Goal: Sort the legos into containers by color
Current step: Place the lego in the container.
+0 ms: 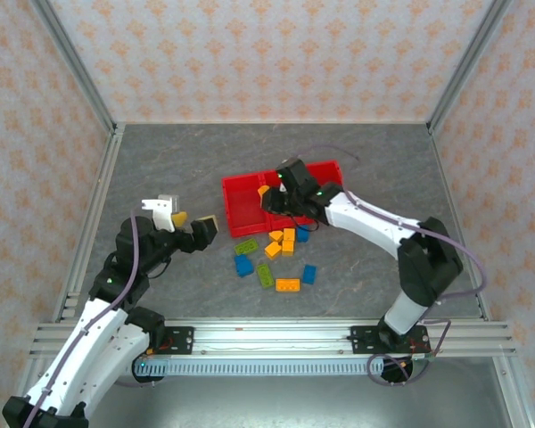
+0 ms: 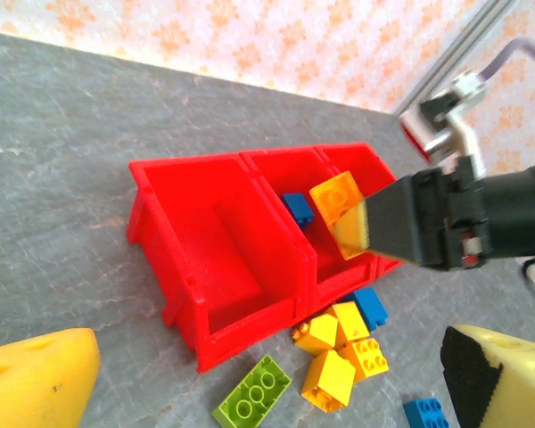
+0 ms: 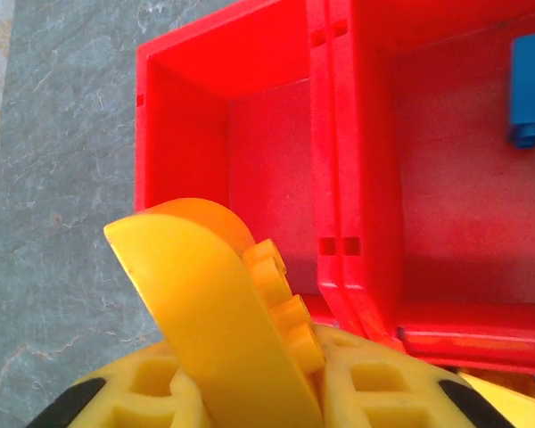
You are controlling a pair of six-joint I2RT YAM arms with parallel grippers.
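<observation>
The right claw (image 1: 267,194) pinches an orange brick (image 2: 334,196) over the red bins (image 1: 236,203). The left claw (image 1: 193,223) is spread, near loose bricks (image 1: 281,248).

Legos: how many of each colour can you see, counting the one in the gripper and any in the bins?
Orange legos: 6
Blue legos: 4
Green legos: 2
Total: 12
</observation>
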